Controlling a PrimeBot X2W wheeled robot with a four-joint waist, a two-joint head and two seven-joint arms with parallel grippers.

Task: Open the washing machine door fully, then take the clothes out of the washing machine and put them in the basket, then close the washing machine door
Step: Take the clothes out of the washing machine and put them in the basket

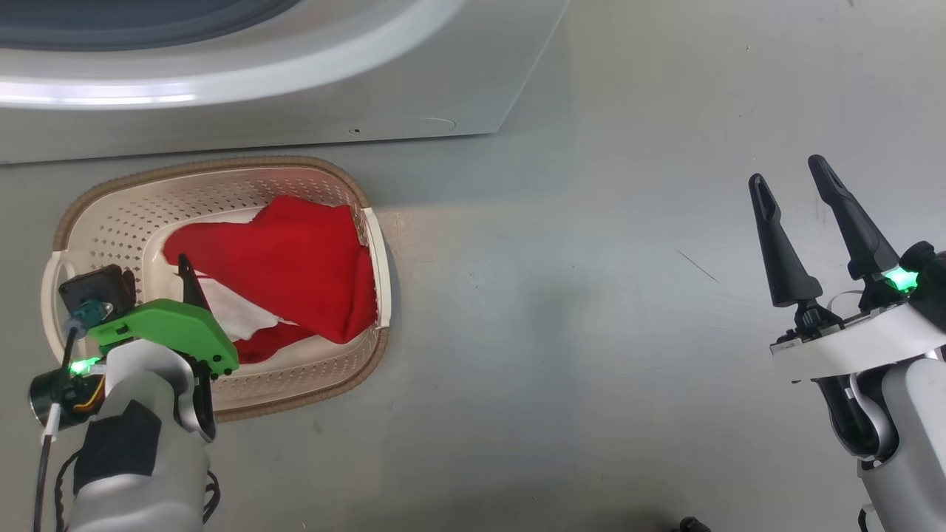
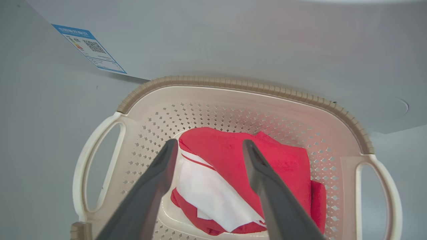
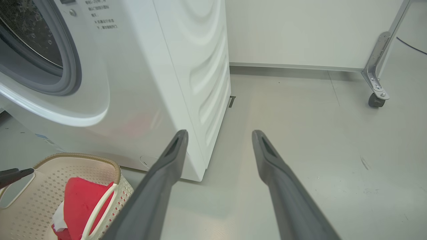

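Observation:
The cream basket (image 1: 222,164) sits on the floor against the white washing machine (image 1: 414,96). The red and white clothes (image 1: 295,258) lie inside it. My left gripper (image 1: 185,273) hangs over the basket's near left part. In the left wrist view its fingers stand open (image 2: 209,142) above the clothes (image 2: 233,153), holding nothing, inside the basket rim (image 2: 233,83). My right gripper (image 1: 785,171) is open and empty over bare floor, far right of the basket. The right wrist view shows the grey gasket (image 3: 66,66) and steel drum (image 3: 33,36). The door is out of view.
Grey floor (image 1: 591,332) stretches right of the machine. A metal leg on a caster (image 3: 375,83) stands at the far right before a pale wall (image 3: 300,30). A blue label (image 2: 90,48) sits low on the machine's front.

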